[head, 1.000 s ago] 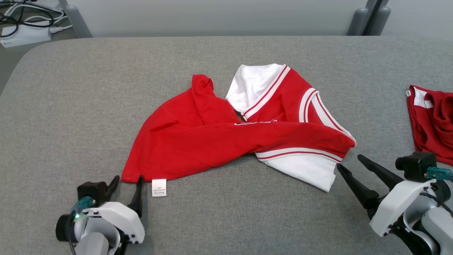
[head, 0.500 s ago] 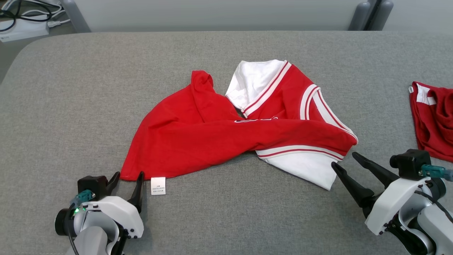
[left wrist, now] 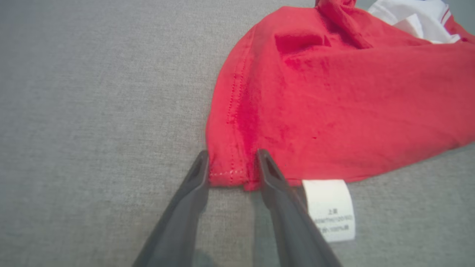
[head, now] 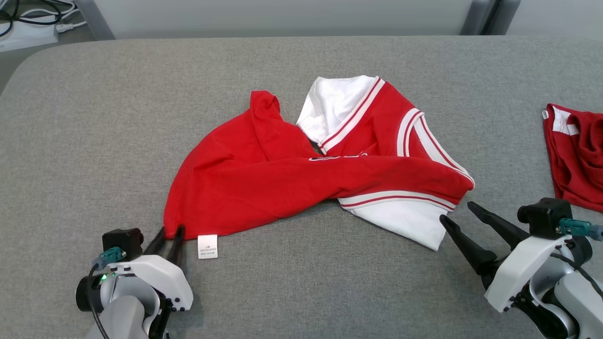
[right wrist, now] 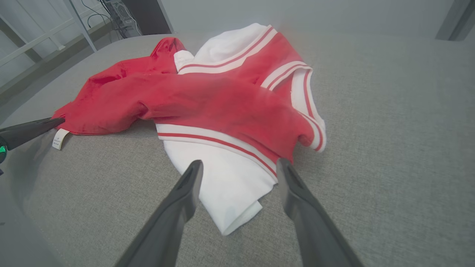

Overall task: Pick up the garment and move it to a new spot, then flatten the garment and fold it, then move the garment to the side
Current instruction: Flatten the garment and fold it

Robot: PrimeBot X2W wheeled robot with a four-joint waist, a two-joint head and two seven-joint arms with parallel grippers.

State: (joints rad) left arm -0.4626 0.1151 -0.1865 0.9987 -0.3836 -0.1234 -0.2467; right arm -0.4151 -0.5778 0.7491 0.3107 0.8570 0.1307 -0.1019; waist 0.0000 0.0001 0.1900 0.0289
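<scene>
Left tool [head: 170, 229] flanks corner of crosswise-lying garment [head: 282, 183].

— What does the left gripper [head: 170, 229] look like?
— Two long dark fingers [head: 177, 242], a glossy white shell [head: 158, 282], a black camera block [head: 121, 238], a teal plug [head: 109, 257] and a green light [head: 101, 278].
— And the right gripper [head: 456, 210]?
— Same build, with black cables [head: 586, 273] at the lower right.

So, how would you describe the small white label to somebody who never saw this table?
On the grey table lies a crumpled red and white garment; follow its near hem to the red corner at the left gripper. The label sticks out from the hem just beside that corner. It alone is a small white rectangle with tiny print, unlike the garment's large plain white panels.
</scene>
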